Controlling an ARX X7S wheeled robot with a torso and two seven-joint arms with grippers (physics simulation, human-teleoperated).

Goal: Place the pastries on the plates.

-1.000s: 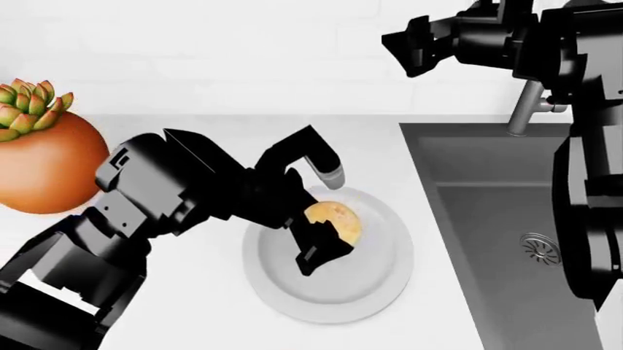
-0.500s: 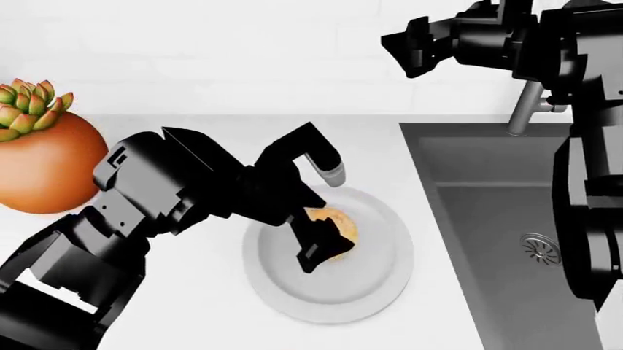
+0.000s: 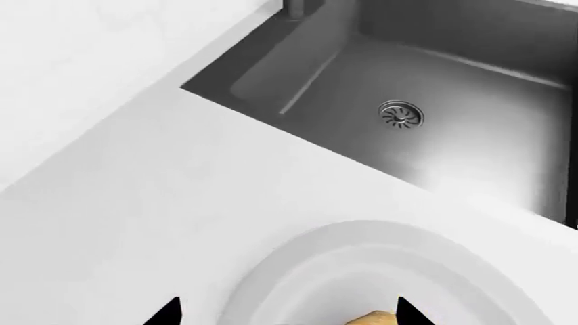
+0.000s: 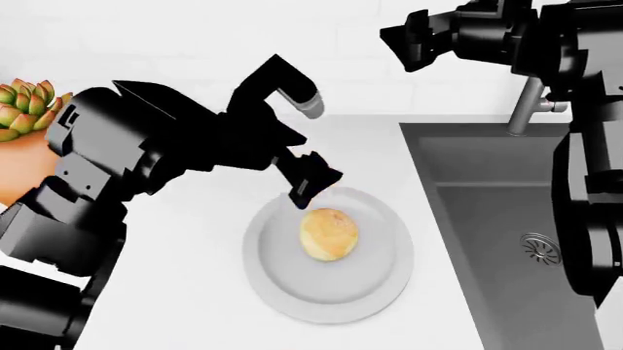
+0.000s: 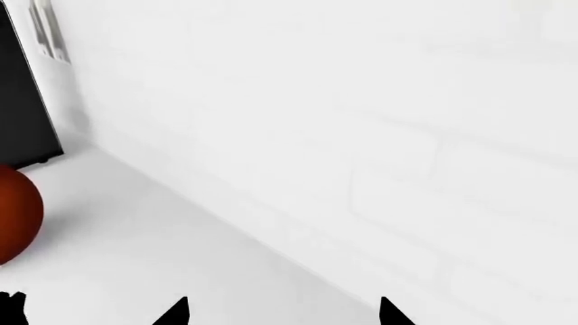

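the golden-yellow bun sits alone near the middle of the plain white plate, which rests on the white counter just beside the dark sink. the left gripper hangs above the plate's far rim, released, its fingers spread and clear of the bun. in the left wrist view the bun peeks in at the edge between the two fingertips. the right gripper is raised high near the wall above the faucet, its fingertips apart and grasping nothing. an orange pot with a succulent stands behind the left arm
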